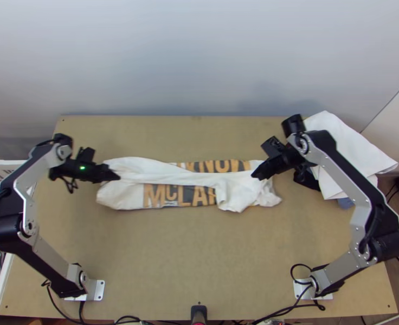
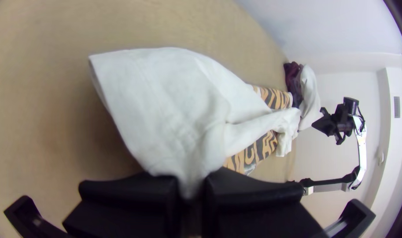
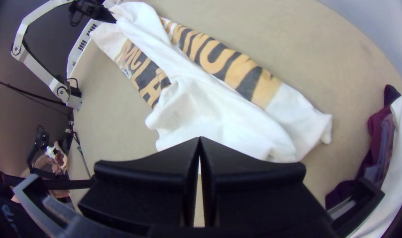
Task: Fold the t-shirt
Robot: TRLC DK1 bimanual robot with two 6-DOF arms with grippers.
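T-shirt [image 1: 124,197] lies in a long strip from left to right across the far half of the table [image 1: 199,265], white cloth laid in a ridge over its lettering and bunched toward the right. If the left gripper [image 1: 116,175] pulls from here, that loose right part could drag into deeper wrinkles, as nothing pins it; a lift might also peel the upper layer off the strip and undo the fold. Letting go too soon would likely leave the left end crumpled.

The left gripper's jaws are closed on a pinch of white cloth at the shirt's left end. The right gripper [image 1: 255,176] has its fingertips together with nothing between them, above the shirt's right part; it would need to open before it could grip.
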